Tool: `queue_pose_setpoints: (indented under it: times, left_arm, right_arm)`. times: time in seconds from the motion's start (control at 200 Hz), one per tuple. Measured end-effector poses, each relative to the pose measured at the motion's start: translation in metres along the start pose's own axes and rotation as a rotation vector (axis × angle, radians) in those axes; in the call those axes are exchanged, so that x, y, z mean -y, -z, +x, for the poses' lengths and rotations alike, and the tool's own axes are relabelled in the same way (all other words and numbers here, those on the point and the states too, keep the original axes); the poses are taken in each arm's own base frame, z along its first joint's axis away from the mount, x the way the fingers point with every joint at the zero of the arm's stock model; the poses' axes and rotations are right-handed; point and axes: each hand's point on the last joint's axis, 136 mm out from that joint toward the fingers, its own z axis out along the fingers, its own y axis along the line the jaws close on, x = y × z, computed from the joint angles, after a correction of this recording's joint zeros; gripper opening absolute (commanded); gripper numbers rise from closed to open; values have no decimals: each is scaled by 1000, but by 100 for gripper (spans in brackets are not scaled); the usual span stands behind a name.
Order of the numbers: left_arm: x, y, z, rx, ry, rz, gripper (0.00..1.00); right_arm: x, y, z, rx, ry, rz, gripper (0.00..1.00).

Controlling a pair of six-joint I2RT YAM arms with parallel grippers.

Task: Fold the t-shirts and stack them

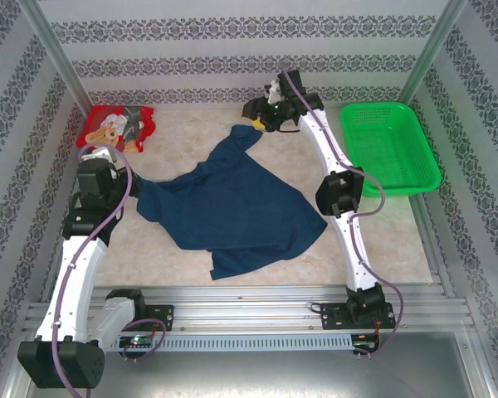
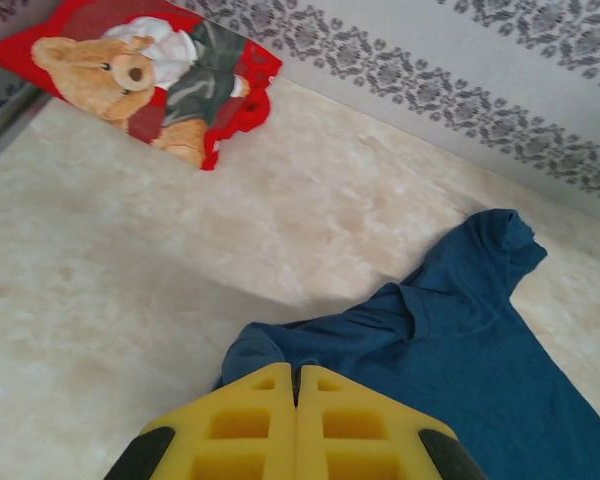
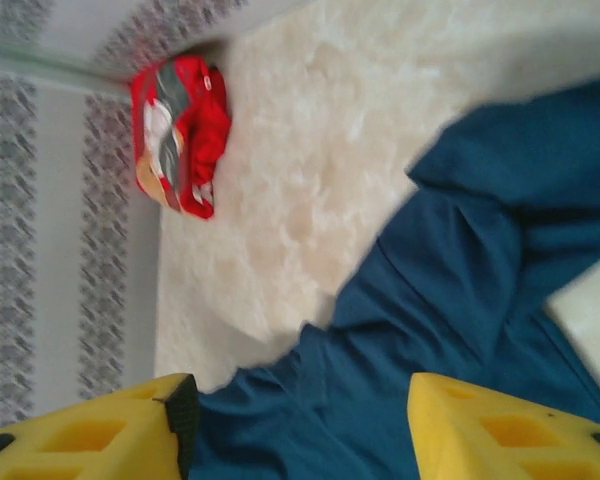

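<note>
The navy t-shirt [image 1: 232, 207] sprawls rumpled mid-frame; the red t-shirt [image 1: 116, 126] sits bundled upper left. We see the left gripper [image 2: 296, 400] pressed together by one sleeve, the right gripper [image 3: 300, 405] spread apart over another, likely having just let it go.

Green mesh basket [image 1: 390, 148] at far right, pale marbled tabletop [image 1: 191, 137], patterned walls [image 1: 232, 33]

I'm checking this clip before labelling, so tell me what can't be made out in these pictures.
Navy t-shirt, top view: underside hidden by its own cloth.
Left gripper, left wrist view: shut, but any pinched cloth is hidden by its fingers.
Red t-shirt, right wrist view: print too blurred to read.
Right gripper, right wrist view: open, body cut off by the lower edge.
</note>
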Motion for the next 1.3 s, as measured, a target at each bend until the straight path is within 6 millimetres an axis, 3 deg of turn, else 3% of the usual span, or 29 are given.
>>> queue_pose_setpoints:
  times: [0.065,0.12,0.23,0.27,0.34,0.425,0.49,0.575,0.724,0.924,1.094,1.299]
  left_arm:
    - [-4,2,-2,12,-5,-23,0]
    - [-6,3,-4,21,-8,-34,0]
    - [-8,4,-5,29,-11,-44,0]
    - [-8,4,-5,30,-11,-44,0]
    - [-7,4,-5,29,-12,-43,0]
    - [-7,1,-4,23,-12,-41,0]
    - [-7,-1,-3,16,-15,-40,0]
    - [-6,-4,-1,5,-16,-35,0]
    - [1,-4,-1,3,-24,1,0]
    - [5,-3,-1,0,-31,27,0]
    - [8,3,-5,19,-39,42,0]
    - [10,8,-10,37,-45,48,0]
  right_arm:
    - [-14,16,33,-59,68,82,67]
    - [-31,36,76,-123,123,144,70]
    - [-67,88,190,-230,242,179,72]
    - [-72,104,230,-267,266,168,72]
    - [-53,124,282,-319,241,187,72]
    - [-6,126,315,-369,147,281,72]
    - [27,114,332,-419,89,357,72]
    - [50,99,356,-491,63,406,72]
    - [55,75,389,-604,125,436,71]
    - [72,60,417,-716,239,518,67]
    - [94,54,420,-745,325,652,51]
    - [119,42,397,-703,406,816,16]
